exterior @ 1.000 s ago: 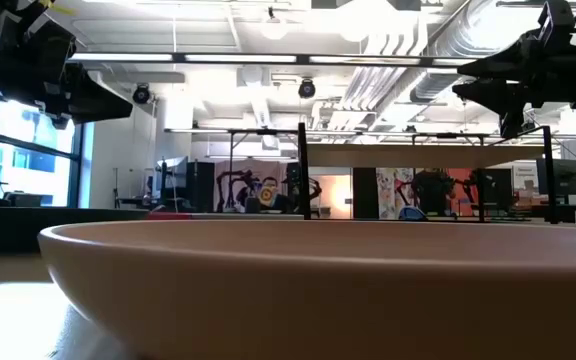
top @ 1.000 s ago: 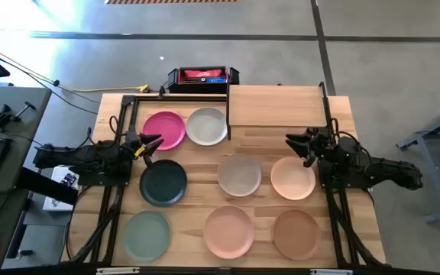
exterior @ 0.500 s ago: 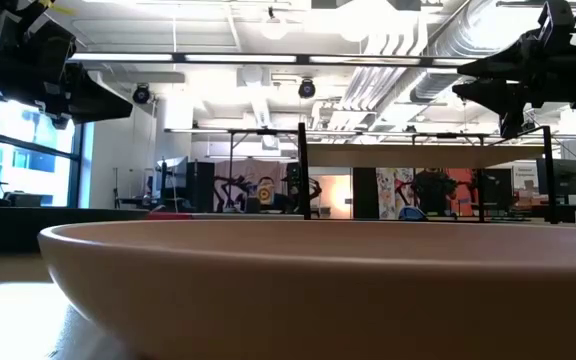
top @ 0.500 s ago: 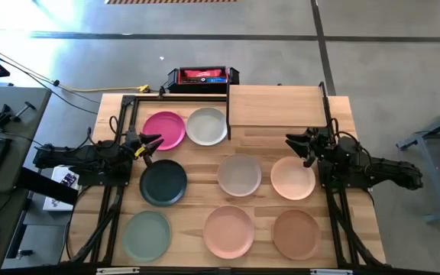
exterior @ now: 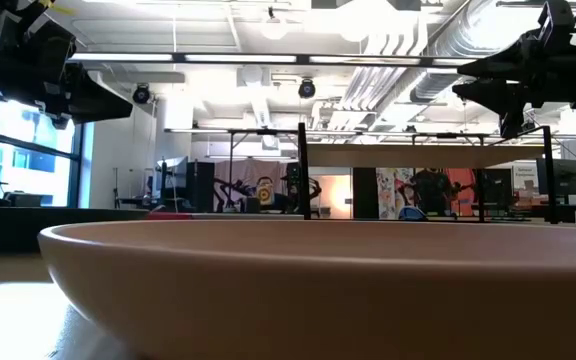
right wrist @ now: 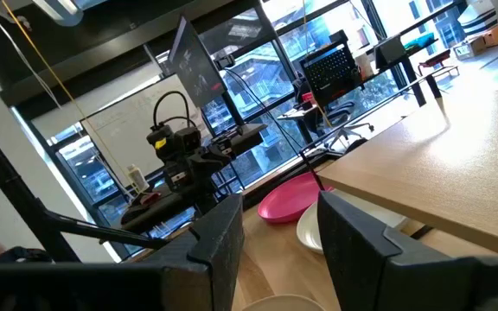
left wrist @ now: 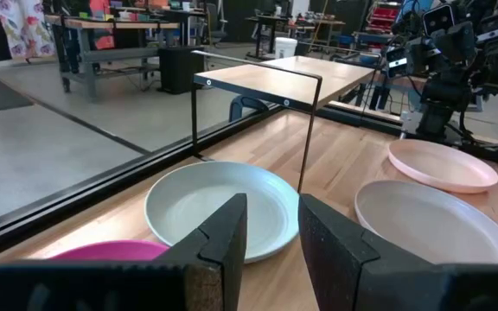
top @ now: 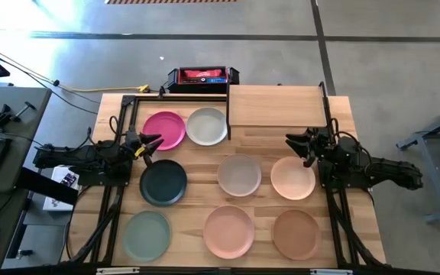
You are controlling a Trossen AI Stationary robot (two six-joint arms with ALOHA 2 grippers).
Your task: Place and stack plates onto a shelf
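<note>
Left gripper (top: 153, 145): hovering at the table's left side, between the magenta plate (top: 164, 130) and the dark teal plate (top: 163, 182); fingers (left wrist: 219, 246) parted with a gap, nothing between them.
Right gripper (top: 295, 144): hovering at the right side, just beyond the peach plate (top: 292, 177) and near the shelf's front edge; jaws apart, holding nothing.
Shelf (top: 275, 105): far right of the table, its board bare, no plate on it yet.
Far row: magenta plate, then the light grey plate (top: 206, 126) right beside it, next to the shelf's left leg.
Middle row: dark teal plate, beige plate (top: 240, 175), peach plate.
Near row: sage green plate (top: 147, 234), pink plate (top: 229, 231), brown plate (top: 296, 233).
Low view: the pink plate's rim (exterior: 308, 280) fills the foreground, shelf visible behind.
Change since a second ago: both arms hold exactly the same pose, every plate sits where it was; only a hand at the picture's near left corner, off the table, has gone.
</note>
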